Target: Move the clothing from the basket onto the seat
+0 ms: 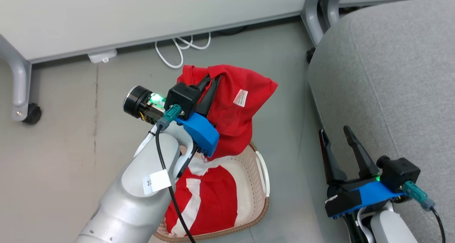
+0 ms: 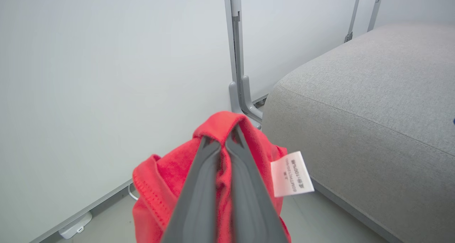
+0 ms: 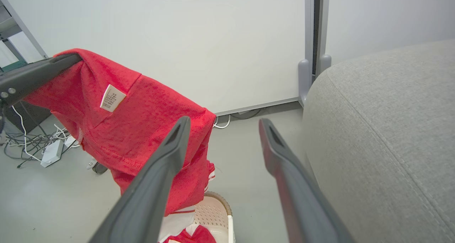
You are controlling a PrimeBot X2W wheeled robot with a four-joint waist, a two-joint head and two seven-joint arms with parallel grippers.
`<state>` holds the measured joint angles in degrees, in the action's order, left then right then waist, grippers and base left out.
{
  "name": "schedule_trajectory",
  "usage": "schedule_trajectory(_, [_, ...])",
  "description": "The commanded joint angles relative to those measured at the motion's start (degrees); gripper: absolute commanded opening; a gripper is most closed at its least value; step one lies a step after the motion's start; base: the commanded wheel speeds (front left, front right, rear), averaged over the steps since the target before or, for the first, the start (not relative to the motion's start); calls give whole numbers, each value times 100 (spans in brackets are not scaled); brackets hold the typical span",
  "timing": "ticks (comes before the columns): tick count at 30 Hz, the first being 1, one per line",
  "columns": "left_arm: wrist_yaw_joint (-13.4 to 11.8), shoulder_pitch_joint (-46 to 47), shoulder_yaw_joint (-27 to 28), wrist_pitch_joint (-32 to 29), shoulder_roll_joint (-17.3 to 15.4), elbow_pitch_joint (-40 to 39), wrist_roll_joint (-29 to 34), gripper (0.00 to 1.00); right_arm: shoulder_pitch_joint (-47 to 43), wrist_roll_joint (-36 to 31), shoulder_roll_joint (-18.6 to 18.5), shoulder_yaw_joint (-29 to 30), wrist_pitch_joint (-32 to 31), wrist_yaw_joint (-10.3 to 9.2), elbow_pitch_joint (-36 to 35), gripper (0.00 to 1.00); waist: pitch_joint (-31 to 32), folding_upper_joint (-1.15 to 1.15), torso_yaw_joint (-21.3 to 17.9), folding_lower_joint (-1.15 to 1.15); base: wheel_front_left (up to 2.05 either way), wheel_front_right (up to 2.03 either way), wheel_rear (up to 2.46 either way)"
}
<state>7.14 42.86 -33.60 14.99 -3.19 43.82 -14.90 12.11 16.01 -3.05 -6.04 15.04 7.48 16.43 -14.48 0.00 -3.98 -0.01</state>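
Pinching a fold of the red garment, the left hand is clamped tight on it. The cloth hangs over the far end of the basket on the floor, its white label showing. More clothing lies inside the basket. Well to the right, the right hand is spread wide and empty beside the seat.

"100%" on white label
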Motion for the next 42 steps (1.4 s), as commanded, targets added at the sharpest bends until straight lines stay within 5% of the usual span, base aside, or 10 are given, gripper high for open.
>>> schedule_trajectory(1, [39,-15,33,29,16,-115,1,0,-132,-48,11,7,22,3,18,100,197,0,17,1,0,0,0])
schedule_trajectory(16, [35,0,-465,29,28,-977,-339,0,-608,27,17,52,22,3,72,100,910,0,83,1,0,0,0])
schedule_trajectory(42, [-69,-82,-719,29,32,-1020,-527,0,-563,-63,16,-124,21,3,34,100,1023,0,115,1,0,0,0])
